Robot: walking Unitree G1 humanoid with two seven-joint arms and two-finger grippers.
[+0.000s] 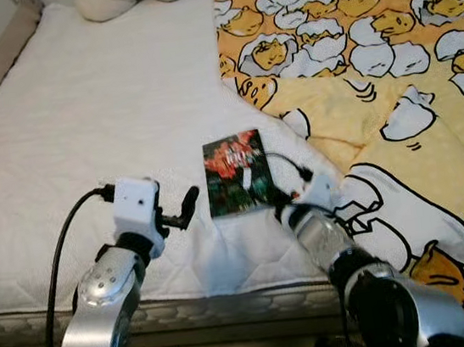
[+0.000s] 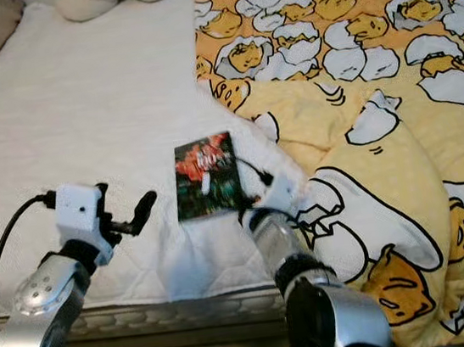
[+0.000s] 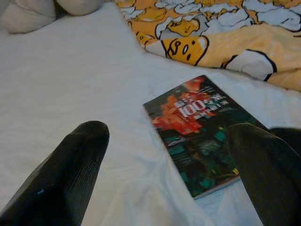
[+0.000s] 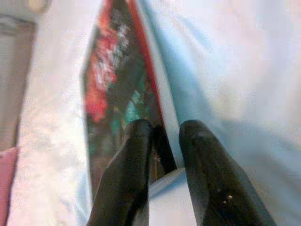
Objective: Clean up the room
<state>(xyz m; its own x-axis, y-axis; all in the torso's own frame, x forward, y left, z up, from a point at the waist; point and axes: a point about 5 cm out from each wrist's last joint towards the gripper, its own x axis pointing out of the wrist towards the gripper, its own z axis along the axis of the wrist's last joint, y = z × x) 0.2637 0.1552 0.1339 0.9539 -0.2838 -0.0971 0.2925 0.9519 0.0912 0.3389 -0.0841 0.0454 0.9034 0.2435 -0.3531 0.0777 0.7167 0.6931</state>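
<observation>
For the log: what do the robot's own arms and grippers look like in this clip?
Both arms are silver metal with rounded, shiny segments and dark joints. The left arm ends in a white boxy wrist block, with a black cable looping back from it. The left gripper has two long, matte black, round-tipped fingers. The right arm turns black near the shoulder and carries a thin black cable at its white wrist; the right gripper has similar black fingers.

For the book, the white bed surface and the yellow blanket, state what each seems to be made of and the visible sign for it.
Book: paper with a glossy printed cover, probably a paperback; light glares on it, and its thin edge sits between the right gripper fingers.
White bed surface: quilted fabric, matte; a stitched grid and soft creases show.
Yellow blanket: soft printed cloth, perhaps fleece; it folds and bunches.
</observation>
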